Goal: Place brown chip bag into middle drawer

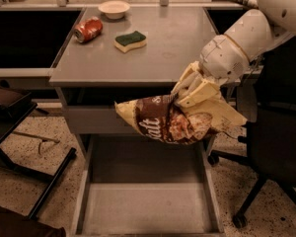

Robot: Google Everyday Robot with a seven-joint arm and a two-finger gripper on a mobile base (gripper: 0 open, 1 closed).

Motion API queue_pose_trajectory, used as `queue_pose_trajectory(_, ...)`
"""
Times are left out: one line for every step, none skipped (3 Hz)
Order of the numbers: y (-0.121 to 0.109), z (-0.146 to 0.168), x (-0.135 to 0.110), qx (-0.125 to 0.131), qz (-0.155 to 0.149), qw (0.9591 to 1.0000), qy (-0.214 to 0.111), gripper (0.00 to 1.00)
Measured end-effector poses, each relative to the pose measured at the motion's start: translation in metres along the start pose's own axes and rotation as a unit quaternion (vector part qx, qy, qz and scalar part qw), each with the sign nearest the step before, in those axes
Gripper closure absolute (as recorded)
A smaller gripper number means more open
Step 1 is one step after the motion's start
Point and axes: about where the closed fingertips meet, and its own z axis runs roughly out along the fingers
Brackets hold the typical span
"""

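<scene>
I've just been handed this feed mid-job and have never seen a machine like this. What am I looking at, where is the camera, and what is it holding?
The white jointed shape coming in from the upper right is the robot's single arm. At its end is a cream two-finger gripper, closed on the brown chip bag. The bag hangs in the air in front of the cabinet's top edge.

There is only one picture. It looks down at the cabinet from the front; where the camera is mounted I cannot tell.

On the grey tabletop lie a red soda can, a green-and-yellow sponge and a small white bowl. Below, the middle drawer is pulled out. The bag is above it, not yet inside. A dark office chair stands at the right.
</scene>
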Motion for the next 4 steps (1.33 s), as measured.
queue_pose_trajectory(-0.001,0.020,0.007,0.013,0.022,0.9997,-0.007,1.00)
queue_pose_trajectory(0.008,0.060,0.018,0.040,0.033,0.9986,-0.002,1.00)
queue_pose_trajectory(0.018,0.118,0.042,0.054,0.058,0.9968,0.003,1.00)
queue_pose_trajectory(0.041,0.207,0.090,0.013,0.104,0.9944,0.005,1.00)
